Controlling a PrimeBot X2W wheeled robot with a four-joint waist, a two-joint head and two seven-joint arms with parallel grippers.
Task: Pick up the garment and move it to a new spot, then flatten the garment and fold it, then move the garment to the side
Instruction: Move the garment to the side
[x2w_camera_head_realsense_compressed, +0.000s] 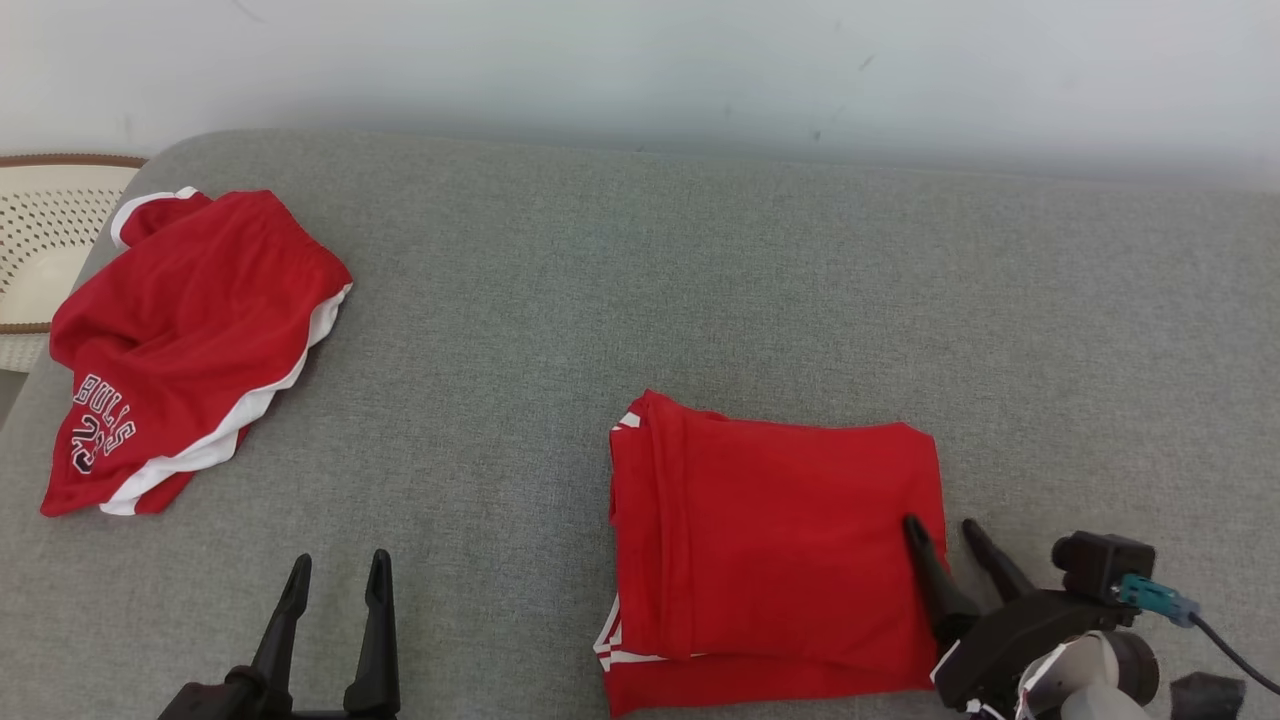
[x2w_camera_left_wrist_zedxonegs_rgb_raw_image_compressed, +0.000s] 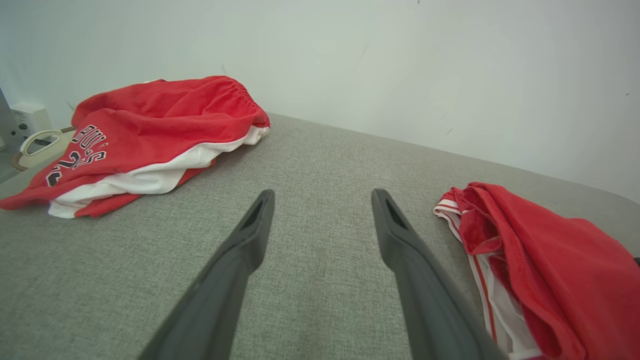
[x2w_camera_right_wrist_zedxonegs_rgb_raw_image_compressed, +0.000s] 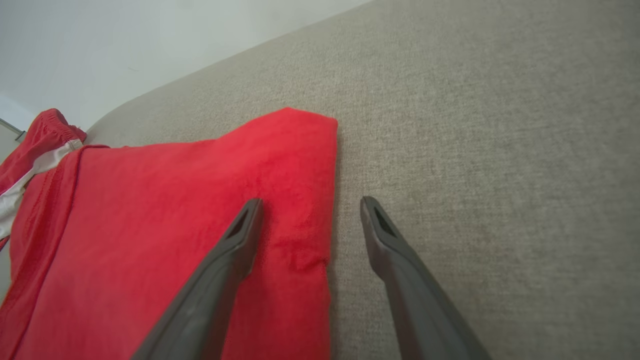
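Right gripper (x2w_camera_head_realsense_compressed: 941, 525) is wide open and holds nothing. It is low at the front right of the cushion (x2w_camera_head_realsense_compressed: 600, 280), one finger over the right edge of the garment (x2w_camera_head_realsense_compressed: 780, 540), the other over bare cushion. Left gripper (x2w_camera_head_realsense_compressed: 340, 560), also wide open and empty, hangs at the cushion's front left. The garment lies folded at the cushion's front, right of middle. I judge it light, soft and limp; the layers can slide apart, so pinch them all at this edge. Shorts (x2w_camera_head_realsense_compressed: 190, 330) lie crumpled at the cushion's far left.

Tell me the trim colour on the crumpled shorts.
White trim on red shorts; best in the left wrist view.
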